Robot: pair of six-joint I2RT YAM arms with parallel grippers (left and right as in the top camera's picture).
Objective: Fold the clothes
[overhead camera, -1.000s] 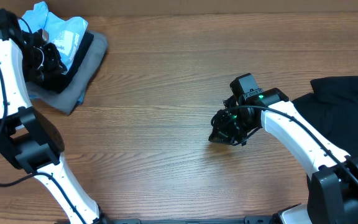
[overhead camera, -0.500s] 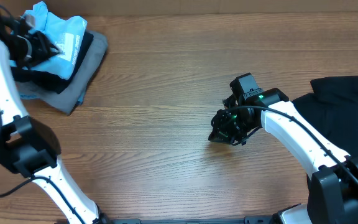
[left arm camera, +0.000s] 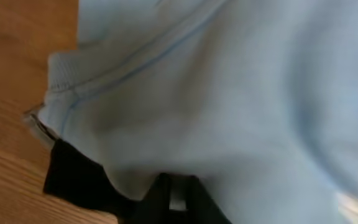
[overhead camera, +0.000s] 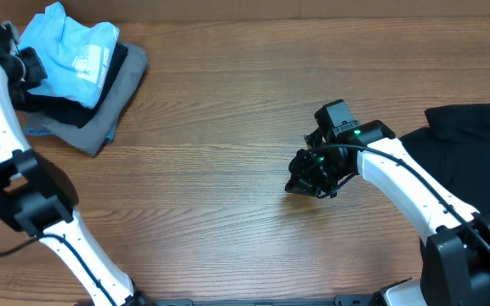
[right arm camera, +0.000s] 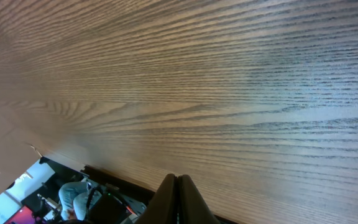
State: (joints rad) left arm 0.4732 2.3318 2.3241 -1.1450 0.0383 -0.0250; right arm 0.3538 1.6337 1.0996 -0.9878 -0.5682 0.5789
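Crumpled light blue T-shirt (overhead camera: 71,47) atop folded black and grey garments (overhead camera: 119,89) far left, left gripper (overhead camera: 25,66) alongside, grip unreadable, right gripper (overhead camera: 303,187) clenched empty

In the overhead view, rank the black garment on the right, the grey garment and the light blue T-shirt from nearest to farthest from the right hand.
From the right hand:
1. black garment, right edge.
2. grey garment, far left, above a blue garment.
3. light blue T-shirt, top-left corner, uppermost.

Left, clothes (overhead camera: 83,64) piled on table (overhead camera: 228,127); right, garment (overhead camera: 470,149).
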